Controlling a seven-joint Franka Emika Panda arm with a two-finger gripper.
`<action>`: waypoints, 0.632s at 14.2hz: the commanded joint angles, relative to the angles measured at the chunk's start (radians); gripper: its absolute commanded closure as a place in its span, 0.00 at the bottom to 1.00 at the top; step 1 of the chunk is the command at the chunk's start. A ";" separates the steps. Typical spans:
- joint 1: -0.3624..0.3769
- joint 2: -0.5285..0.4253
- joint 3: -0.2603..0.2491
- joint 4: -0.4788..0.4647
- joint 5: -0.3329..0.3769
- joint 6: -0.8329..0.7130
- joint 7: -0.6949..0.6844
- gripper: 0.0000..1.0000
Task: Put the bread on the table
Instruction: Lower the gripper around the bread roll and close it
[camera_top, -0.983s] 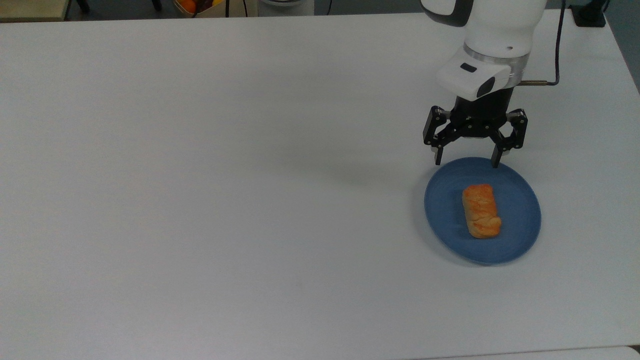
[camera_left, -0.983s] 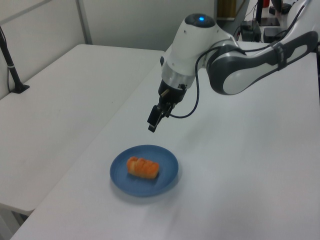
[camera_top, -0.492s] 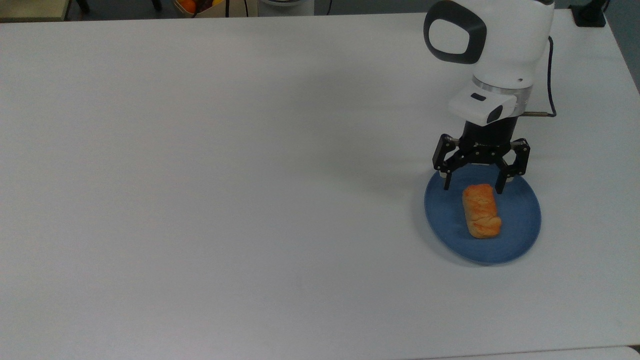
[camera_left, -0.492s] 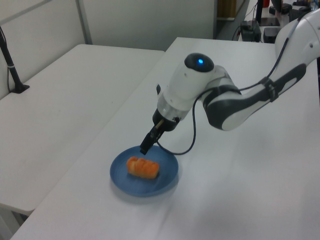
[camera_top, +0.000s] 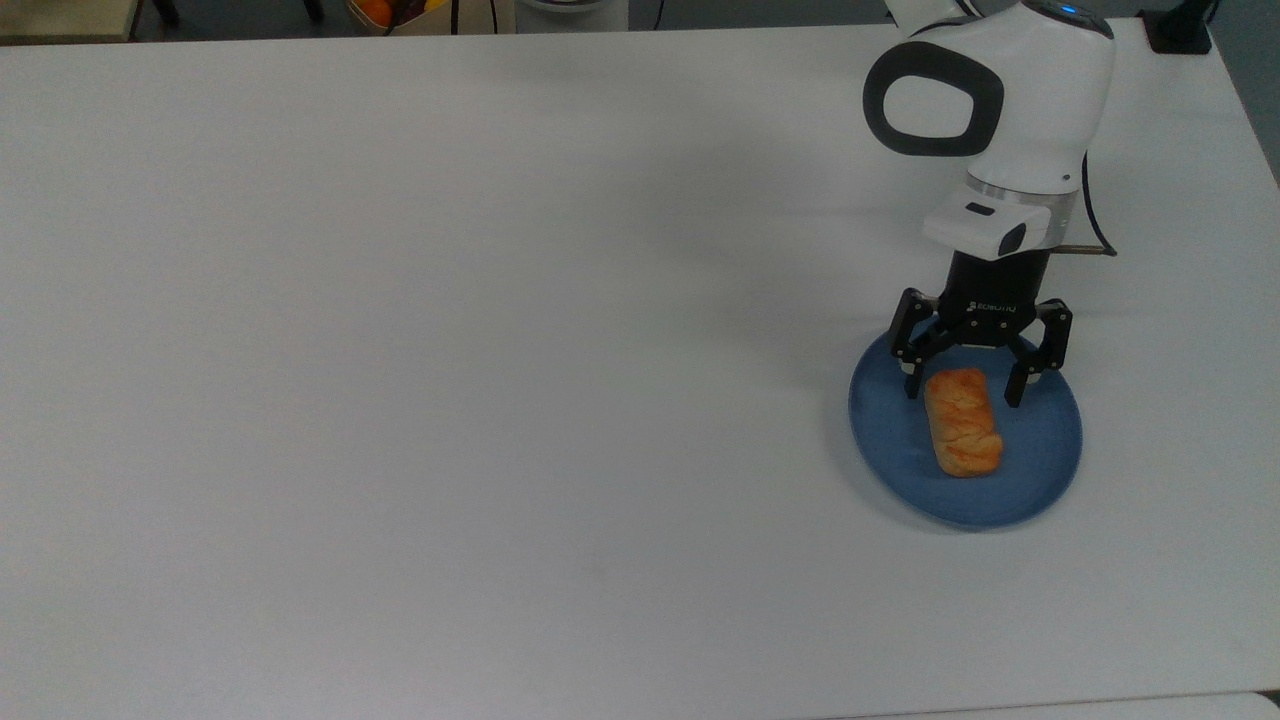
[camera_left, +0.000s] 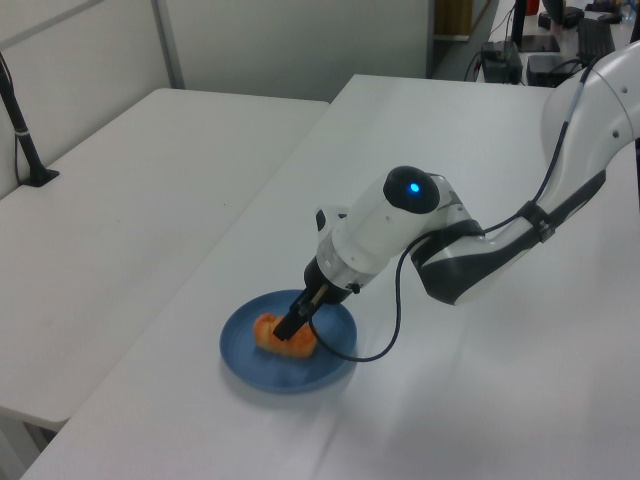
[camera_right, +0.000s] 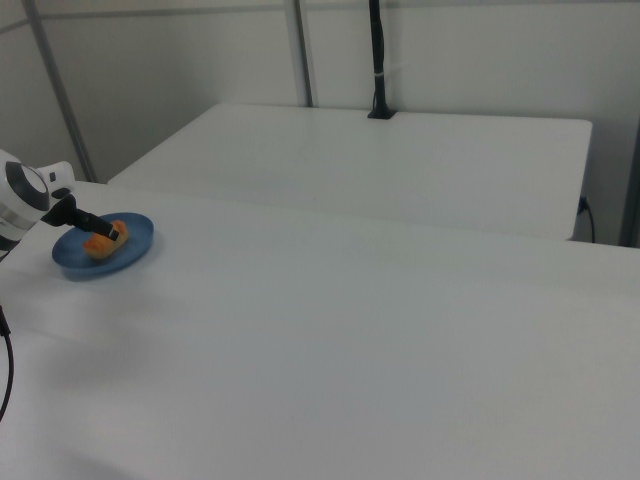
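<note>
With its fingers spread wide, the gripper (camera_top: 962, 398) straddles the twelve-o'clock end of the bread (camera_top: 962, 422) lying on the blue plate (camera_top: 1045, 470), so closing this near the tip could pivot or squeeze the roll out before it reaches the table (camera_top: 450, 350).
</note>
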 joint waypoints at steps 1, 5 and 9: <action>0.007 0.026 -0.003 0.027 -0.051 0.035 0.062 0.00; 0.007 0.038 0.003 0.027 -0.054 0.037 0.062 0.00; 0.005 0.043 0.016 0.018 -0.094 0.037 0.061 0.05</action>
